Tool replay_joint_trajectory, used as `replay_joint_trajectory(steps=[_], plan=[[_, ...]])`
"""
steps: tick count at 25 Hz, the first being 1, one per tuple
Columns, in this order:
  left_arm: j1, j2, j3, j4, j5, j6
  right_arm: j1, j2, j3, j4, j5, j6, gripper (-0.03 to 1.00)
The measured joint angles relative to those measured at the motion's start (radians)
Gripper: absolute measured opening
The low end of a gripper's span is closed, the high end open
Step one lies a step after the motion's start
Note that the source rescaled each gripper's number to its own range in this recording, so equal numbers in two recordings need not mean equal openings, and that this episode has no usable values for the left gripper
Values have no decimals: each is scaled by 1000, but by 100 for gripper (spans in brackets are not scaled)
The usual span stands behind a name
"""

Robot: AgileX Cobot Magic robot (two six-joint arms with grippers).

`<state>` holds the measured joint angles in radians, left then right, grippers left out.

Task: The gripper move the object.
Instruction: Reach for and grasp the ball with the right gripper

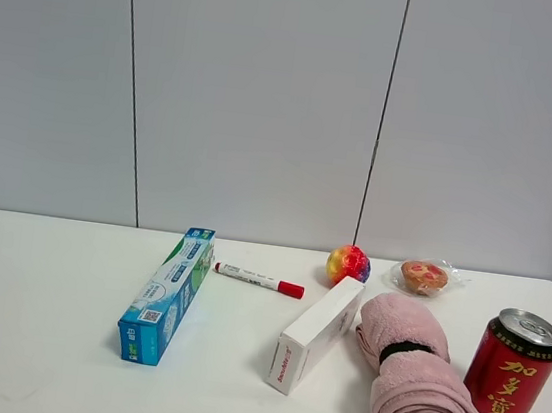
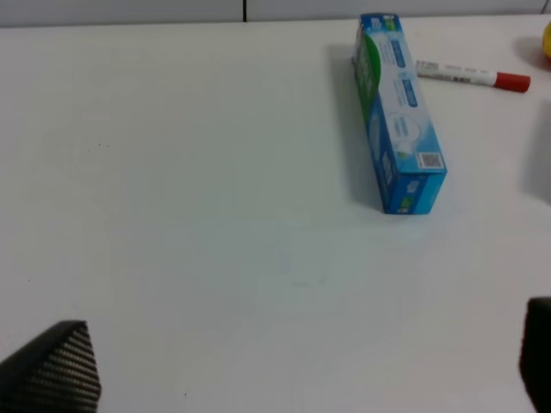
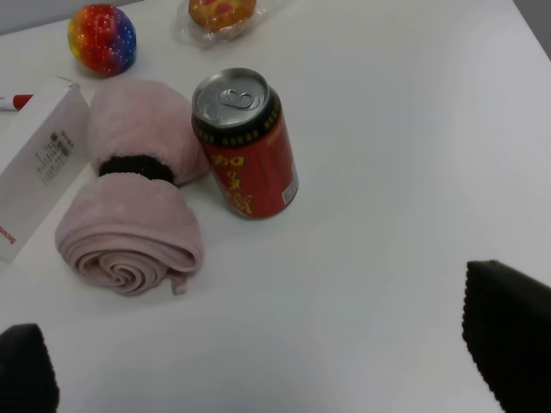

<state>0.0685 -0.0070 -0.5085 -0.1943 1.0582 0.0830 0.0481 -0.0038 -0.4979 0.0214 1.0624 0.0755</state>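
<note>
The rainbow ball [image 1: 348, 265] rests on the white table [image 1: 38, 339] near the back wall, between a red-capped marker and a wrapped pastry. It also shows in the right wrist view [image 3: 102, 37], and a yellow sliver of it shows at the edge of the left wrist view [image 2: 547, 43]. My left gripper [image 2: 293, 370] is open and empty over bare table, well short of the toothpaste box. My right gripper [image 3: 267, 361] is open and empty, on the near side of the can and far from the ball. Neither gripper shows in the exterior high view.
A blue toothpaste box [image 1: 166, 294], a marker [image 1: 259, 281] and a white box [image 1: 317, 334] lie mid-table. A rolled pink towel [image 1: 415, 385] and a red can [image 1: 511, 366] stand at the right front. The wrapped pastry [image 1: 425, 276] lies right of the ball.
</note>
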Motion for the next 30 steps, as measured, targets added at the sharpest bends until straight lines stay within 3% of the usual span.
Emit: replay_joint_trajectory(steps=[1, 30], plan=[[0, 0, 0, 0, 0, 0, 0, 0, 0, 0, 0, 0, 96], [0, 0, 0, -1, 0, -1, 0, 0, 0, 0, 0, 0, 96]])
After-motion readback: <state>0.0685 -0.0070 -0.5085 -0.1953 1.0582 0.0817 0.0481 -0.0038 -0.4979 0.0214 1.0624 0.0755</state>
